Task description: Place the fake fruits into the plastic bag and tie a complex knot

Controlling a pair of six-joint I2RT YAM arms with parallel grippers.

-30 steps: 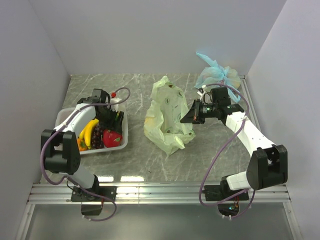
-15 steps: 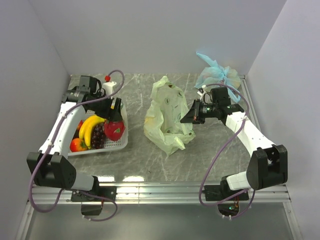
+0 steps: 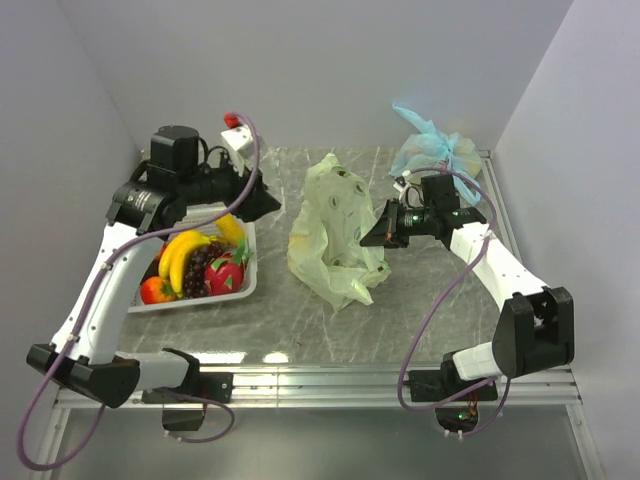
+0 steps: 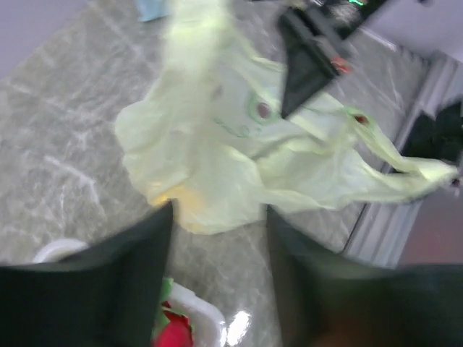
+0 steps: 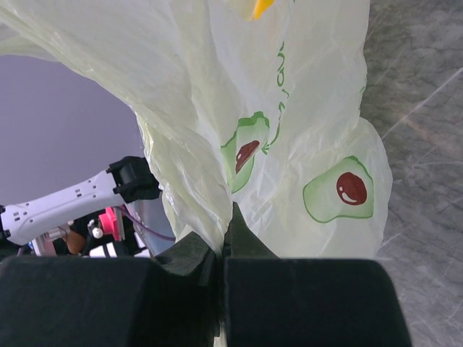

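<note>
Far left, heaped in a white basket (image 3: 251, 265) near the wall: the fake fruits (image 3: 195, 265), among them bananas (image 3: 180, 255), dark grapes (image 3: 203, 266), a pink-red dragon fruit (image 3: 226, 276) and a red apple (image 3: 153, 290). High over the basket's far right corner and aimed rightward: the left gripper (image 3: 260, 200), fingers (image 4: 130, 275) apart in the blurred wrist view, bag, bare stone, the basket's rim and a bit of red fruit showing through the gap, nothing held between them. Next across, past a strip of grey marble table (image 3: 270, 320): the plastic bag (image 3: 335, 235), pale green with avocado prints, standing crumpled mid-table, long axis running from the far edge toward the near one. Glowing through its lower side, a faint yellow shape (image 4: 168, 195), perhaps a fruit already inside. On the bag's right flank: the right gripper (image 3: 378, 232), pressed together on a fold of the film and holding that side up. Far right corner: a tied light blue bag (image 3: 435, 150), no part of this job. By the look of it, fruits below and to the near left of the left gripper, bag directly to its right, hence a loading job for the left arm, closer to the basket, with the right arm occupied as holder. No knot yet in the green handles.
</note>
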